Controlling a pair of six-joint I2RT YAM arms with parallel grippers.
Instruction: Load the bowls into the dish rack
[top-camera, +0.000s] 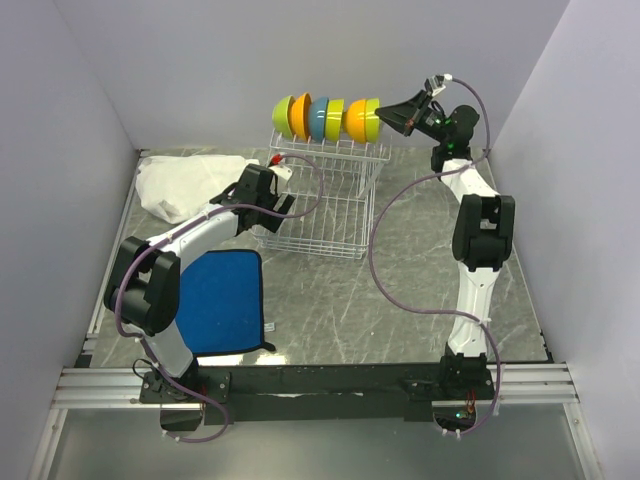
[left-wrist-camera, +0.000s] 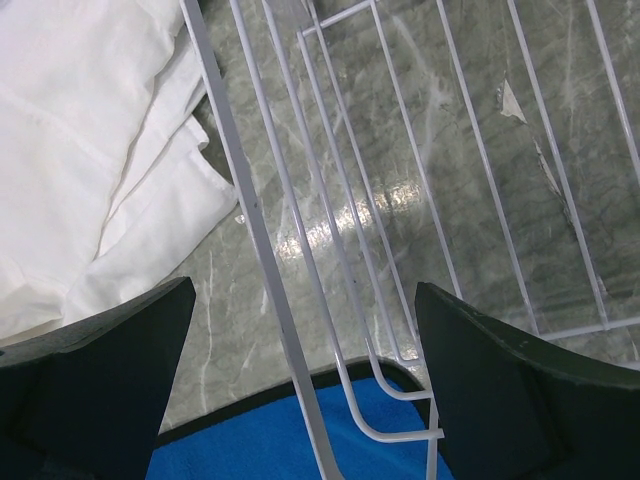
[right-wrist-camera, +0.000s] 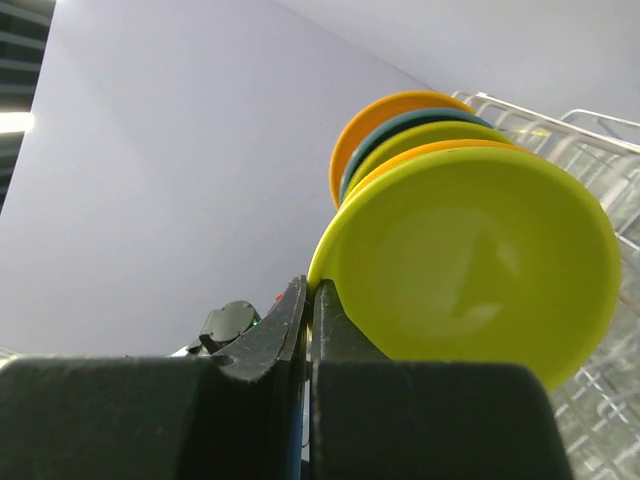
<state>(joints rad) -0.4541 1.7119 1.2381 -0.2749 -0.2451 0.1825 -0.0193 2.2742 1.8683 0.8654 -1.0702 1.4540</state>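
Several bowls stand on edge in a row on the upper shelf of the white wire dish rack: lime, orange, blue, yellow and orange. At the row's right end is a lime green bowl. My right gripper is shut on that bowl's rim, one finger on each side of the edge. My left gripper is open at the rack's lower left corner. Its fingers straddle the rack's wires without touching them.
A blue cloth mat lies in front of the rack's left side. A crumpled white cloth sits at the back left. Pale walls close in the grey marbled table on three sides.
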